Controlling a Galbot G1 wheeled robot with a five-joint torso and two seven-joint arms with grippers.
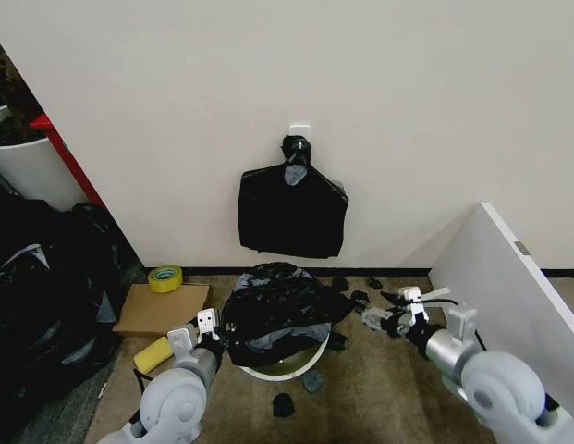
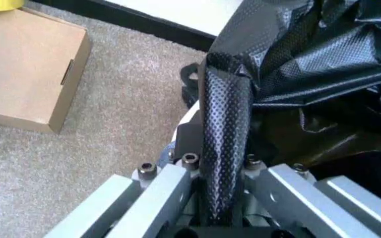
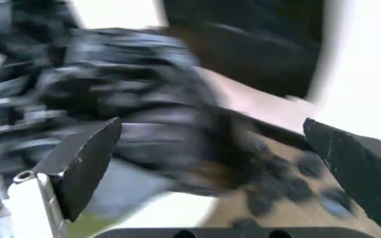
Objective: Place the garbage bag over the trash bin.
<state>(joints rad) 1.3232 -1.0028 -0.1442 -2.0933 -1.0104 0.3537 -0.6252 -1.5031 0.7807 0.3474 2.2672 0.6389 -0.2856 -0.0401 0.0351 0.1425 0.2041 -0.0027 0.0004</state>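
The garbage bag [image 1: 282, 310], glossy black and crinkled, lies bunched over the top of the white trash bin [image 1: 279, 372], whose near rim shows below it. My left gripper [image 1: 215, 333] is at the bag's left side. In the left wrist view that gripper [image 2: 221, 171] is shut on a twisted strip of the garbage bag [image 2: 225, 129]. My right gripper [image 1: 365, 312] is just right of the bag, apart from it. In the right wrist view it [image 3: 220, 148] stands wide open, with the blurred bag [image 3: 131, 99] and the bin's rim [image 3: 170, 213] beyond it.
A flat bundle of black bags [image 1: 293, 211] hangs on the wall behind. A cardboard box [image 1: 162, 308] with a yellow tape roll [image 1: 164, 277] lies left, beside a heap of black sacks [image 1: 46, 296]. A white panel [image 1: 508, 287] stands right. Black scraps [image 1: 283, 404] dot the carpet.
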